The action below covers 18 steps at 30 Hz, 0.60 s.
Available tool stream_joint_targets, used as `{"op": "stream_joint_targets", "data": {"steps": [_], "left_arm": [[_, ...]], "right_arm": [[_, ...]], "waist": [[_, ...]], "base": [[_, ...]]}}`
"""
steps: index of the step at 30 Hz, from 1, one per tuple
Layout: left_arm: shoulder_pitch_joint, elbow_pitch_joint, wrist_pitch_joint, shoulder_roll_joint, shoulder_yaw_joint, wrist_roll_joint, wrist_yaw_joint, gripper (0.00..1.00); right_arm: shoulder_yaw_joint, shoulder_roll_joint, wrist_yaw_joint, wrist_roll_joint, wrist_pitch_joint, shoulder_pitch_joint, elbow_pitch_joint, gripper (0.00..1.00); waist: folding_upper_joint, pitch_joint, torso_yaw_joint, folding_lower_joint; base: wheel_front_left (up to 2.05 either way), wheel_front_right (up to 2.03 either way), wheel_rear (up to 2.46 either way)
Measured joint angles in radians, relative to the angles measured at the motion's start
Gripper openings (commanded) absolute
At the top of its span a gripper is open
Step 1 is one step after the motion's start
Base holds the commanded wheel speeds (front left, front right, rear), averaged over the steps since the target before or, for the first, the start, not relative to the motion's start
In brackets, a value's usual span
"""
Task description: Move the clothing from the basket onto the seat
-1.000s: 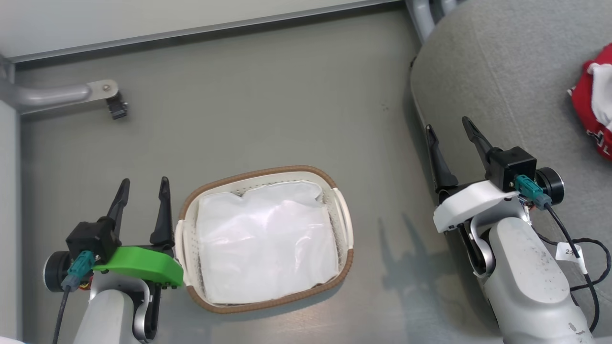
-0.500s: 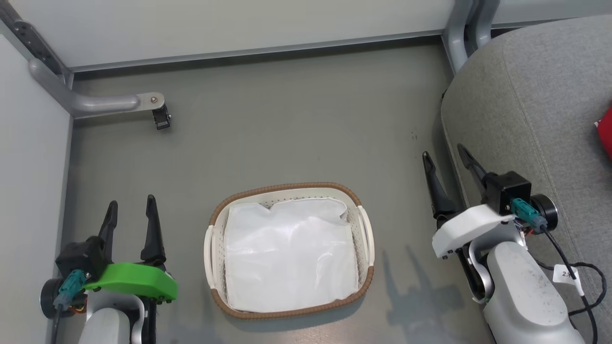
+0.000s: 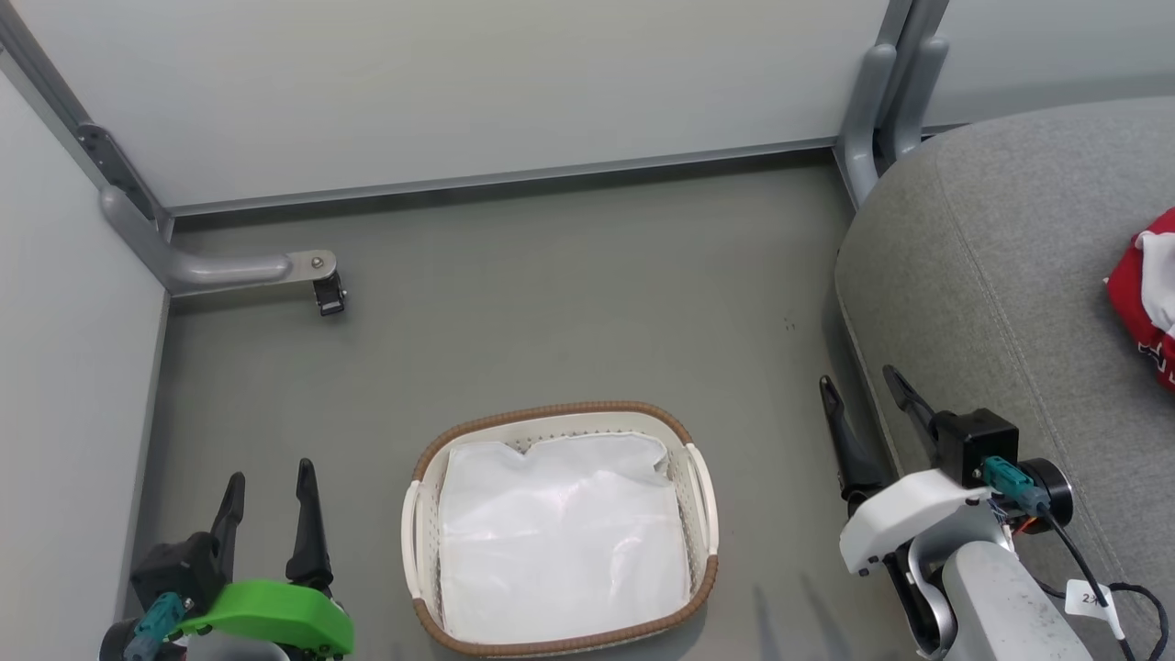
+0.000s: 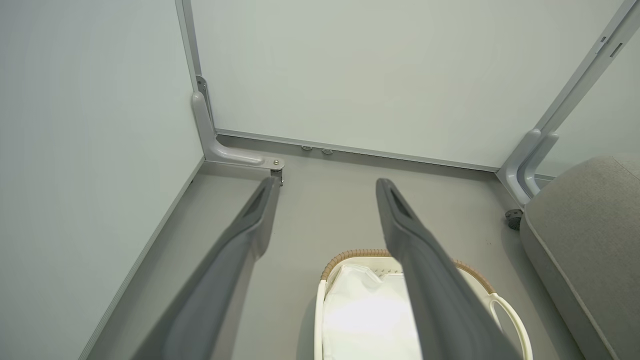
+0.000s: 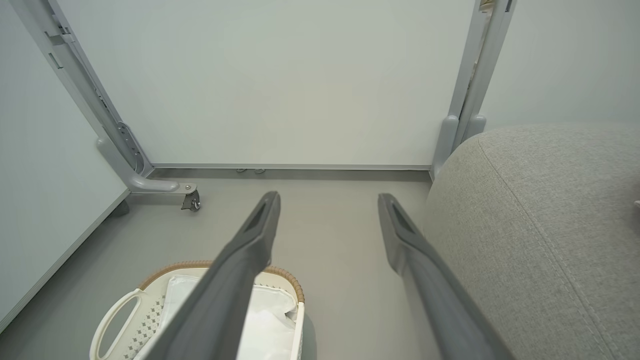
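The white basket [image 3: 699,496] with a brown rim stands on the floor at the bottom centre, and inside it lies a plain white sheet [image 3: 560,542]. A bundle of red clothing [image 3: 1143,308] with white trim rests on the grey seat [image 3: 1001,266] at the right edge. My left gripper [image 3: 268,477] hangs open and empty to the left of the basket. My right gripper [image 3: 863,390] is open and empty by the seat's near-left corner. The left wrist view takes in the basket [image 4: 350,256] and the seat [image 4: 585,220]; the right wrist view has the basket [image 5: 150,300] and the seat [image 5: 545,210].
Pale partition panels [image 3: 514,83] close off the back and left. A grey foot with a caster [image 3: 328,296] juts onto the floor at the left, and a grey post [image 3: 872,101] stands at the back right. Open grey floor [image 3: 569,303] lies beyond the basket.
The head camera has tilted up and shifted, so more of the back panel shows and the basket sits lower. Both grippers stay open and empty.
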Motion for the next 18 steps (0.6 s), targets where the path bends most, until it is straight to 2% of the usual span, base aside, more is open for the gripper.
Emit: {"op": "stream_joint_targets", "data": {"steps": [7, 8, 13, 18], "left_arm": [[0.020, 0.001, 0.000, -0.006, -0.021, -0.009, 0.000, 1.00], [0.022, 0.003, 0.000, -0.007, -0.025, -0.013, 0.000, 0.00], [0.033, 0.045, 0.001, -0.019, -0.030, -0.018, 0.000, 0.00], [0.035, 0.044, 0.030, -0.020, -0.025, -0.098, 0.000, 0.00]], "right_arm": [[0.003, 0.000, 0.000, 0.002, 0.000, 0.016, 0.000, 1.00], [0.003, 0.001, 0.000, 0.002, 0.000, 0.017, 0.002, 0.00], [0.005, 0.007, 0.000, 0.003, 0.003, 0.048, 0.041, 0.00], [-0.009, 0.008, 0.000, 0.091, 0.031, 0.058, 0.038, 0.00]], "waist": [[0.0000, -0.036, 0.002, 0.0000], [0.0000, -0.037, 0.002, 0.0000], [0.0000, -0.038, 0.002, 0.0000], [0.0000, -0.040, 0.003, 0.0000]], "base": [[0.00, 0.00, 0.00], [0.00, 0.00, 0.00], [0.00, 0.00, 0.00], [0.00, 0.00, 0.00]]}}
